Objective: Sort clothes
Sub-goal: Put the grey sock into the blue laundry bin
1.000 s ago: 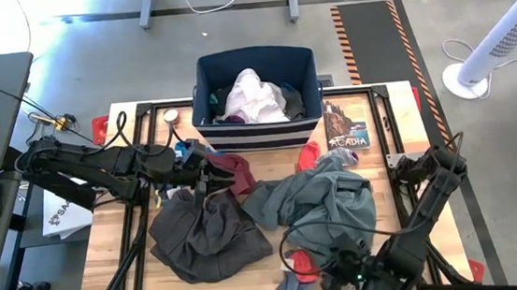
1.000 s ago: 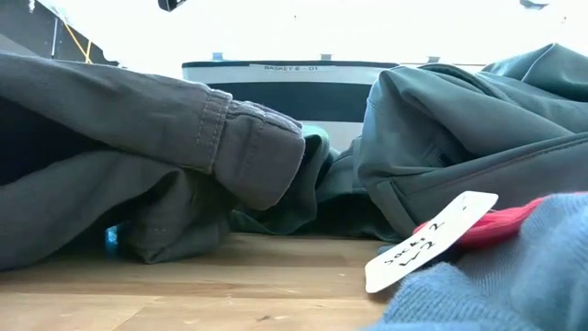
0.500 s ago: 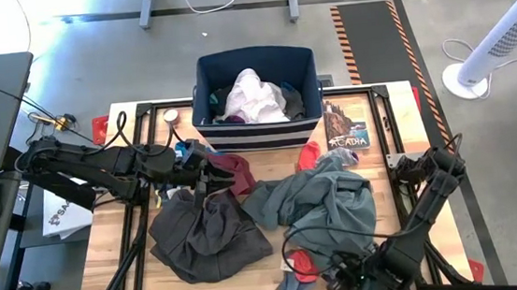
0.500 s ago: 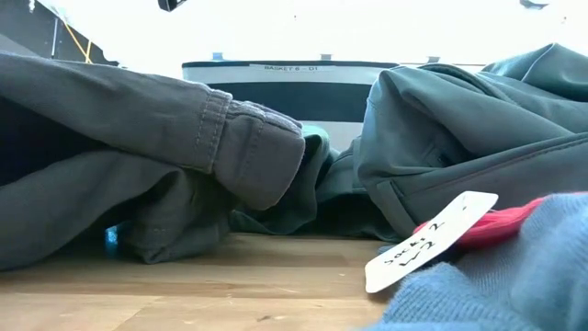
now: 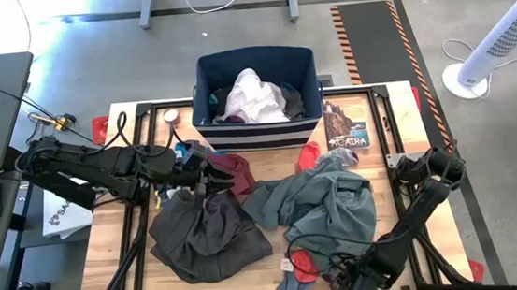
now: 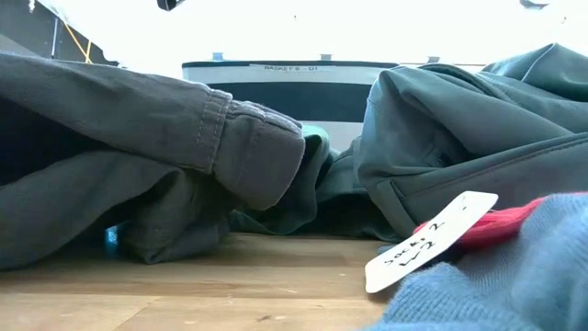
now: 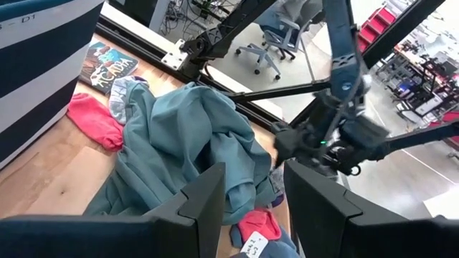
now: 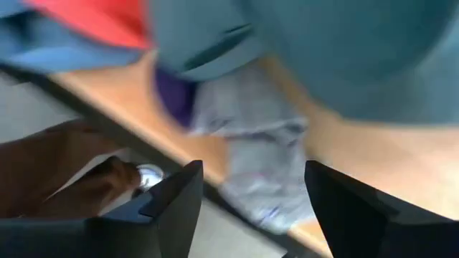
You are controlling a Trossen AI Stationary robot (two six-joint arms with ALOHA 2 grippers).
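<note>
Bare wood table shows at 9 o'clock beside the trousers. Right gripper, at the 6 o'clock edge, has spread open since earlier, holding nothing. Left gripper stands part-open, unchanged, at the maroon piece.

Grey-green shirt, striped navy bin

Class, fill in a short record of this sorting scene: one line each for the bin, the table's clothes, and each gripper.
bin: navy bin at the table's far edge, white garment inside
trousers: dark grey-brown trousers heaped on the table's left half
shirt: grey-green shirt spread right of centre
red sock: red sock beside the shirt, near the bin
left gripper: left gripper empty, by the maroon piece
right gripper: right gripper open, empty, at the table's near edge over a grey sock
</note>
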